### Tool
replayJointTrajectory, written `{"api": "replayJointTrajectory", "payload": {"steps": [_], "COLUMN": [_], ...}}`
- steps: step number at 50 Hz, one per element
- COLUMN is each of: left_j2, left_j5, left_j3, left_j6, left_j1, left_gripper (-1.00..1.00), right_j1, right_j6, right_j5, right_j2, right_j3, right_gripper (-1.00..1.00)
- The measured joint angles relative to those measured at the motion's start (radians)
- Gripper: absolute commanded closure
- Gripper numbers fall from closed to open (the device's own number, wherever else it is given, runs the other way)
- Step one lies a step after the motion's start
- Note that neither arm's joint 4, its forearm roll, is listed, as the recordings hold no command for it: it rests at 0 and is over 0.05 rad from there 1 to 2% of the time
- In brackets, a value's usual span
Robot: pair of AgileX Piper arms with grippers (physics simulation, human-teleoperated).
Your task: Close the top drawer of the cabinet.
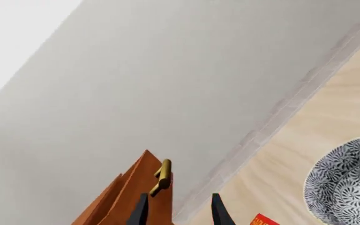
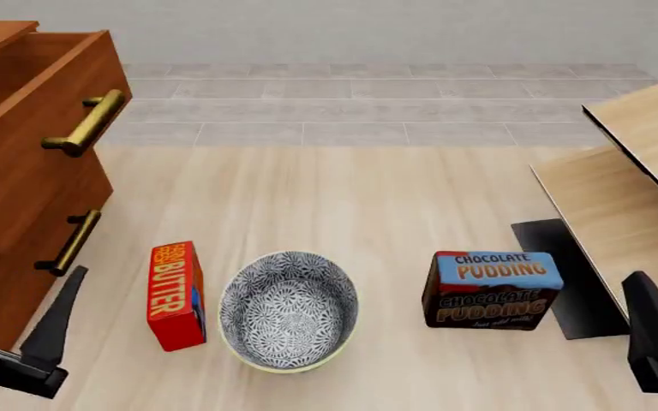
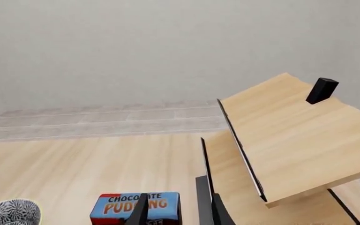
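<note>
The reddish-brown cabinet (image 2: 3,287) stands at the far left of the front view. Its top drawer (image 2: 32,175) is pulled out, its flat front carrying a brass bar handle (image 2: 83,122). My left gripper (image 2: 26,248) is open, low in front of the lower drawers and below the top drawer's handle, touching nothing. In the left wrist view the open left gripper (image 1: 180,197) points past a corner of the top drawer (image 1: 136,192), close to the handle (image 1: 161,177). My right gripper (image 3: 178,197) is open and empty; only one finger (image 2: 647,312) shows at the front view's right edge.
A red butter box (image 2: 177,294), a patterned bowl (image 2: 289,310) and a chocolate pudding box (image 2: 492,289) stand in a row across the near floor. Pale light-wood furniture (image 2: 637,171) fills the right side. A second brass handle (image 2: 72,242) sits on a lower drawer.
</note>
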Motion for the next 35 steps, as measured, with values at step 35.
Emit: {"api": "replayJointTrajectory", "payload": {"steps": [35], "left_j2": [0.711], "left_j5": [-0.696], "left_j3": [-0.002], "left_j6": [0.176], "left_j1": [0.02], "left_gripper": [-1.0], "right_j1": [0.002], "right_j6": [0.005], "right_j5": [-0.003], "right_j2": [0.0], "right_j3": [-0.001], "right_gripper": [-1.0]}}
